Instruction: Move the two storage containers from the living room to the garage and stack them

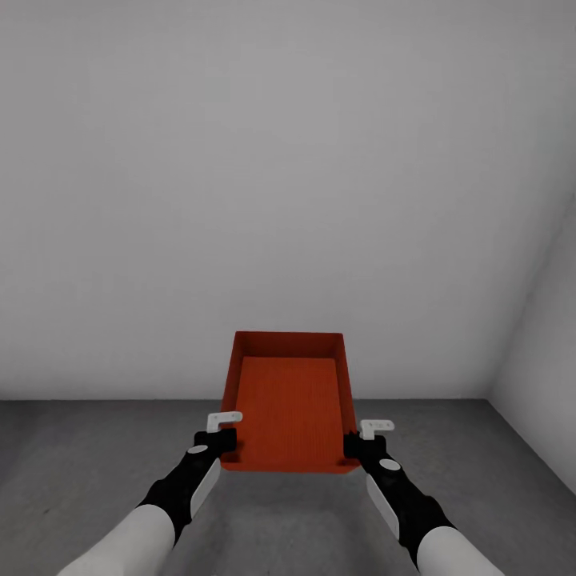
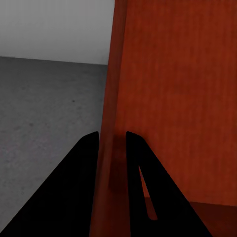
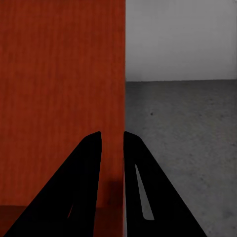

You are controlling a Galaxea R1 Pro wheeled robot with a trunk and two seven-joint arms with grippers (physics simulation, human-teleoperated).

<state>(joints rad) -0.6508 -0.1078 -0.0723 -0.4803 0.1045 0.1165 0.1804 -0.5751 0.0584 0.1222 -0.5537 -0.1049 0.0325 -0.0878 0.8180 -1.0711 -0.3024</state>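
Observation:
One orange-red open-topped storage container (image 1: pixel 290 404) hangs in the air in front of me, above the dark grey concrete floor (image 1: pixel 80 464) of the garage. My left gripper (image 1: pixel 226 440) is shut on its left wall near the front corner; the wall (image 2: pixel 111 143) runs between the two black fingers. At the opposite front corner my right gripper (image 1: pixel 354 445) is shut on the right wall, whose edge (image 3: pixel 118 98) stands between that gripper's fingers. The bin looks empty.
A plain white wall (image 1: pixel 288 160) rises straight ahead, and a second white wall (image 1: pixel 544 344) meets it at the right, forming a corner. Bare concrete (image 3: pixel 187 128) stretches under and around the held bin.

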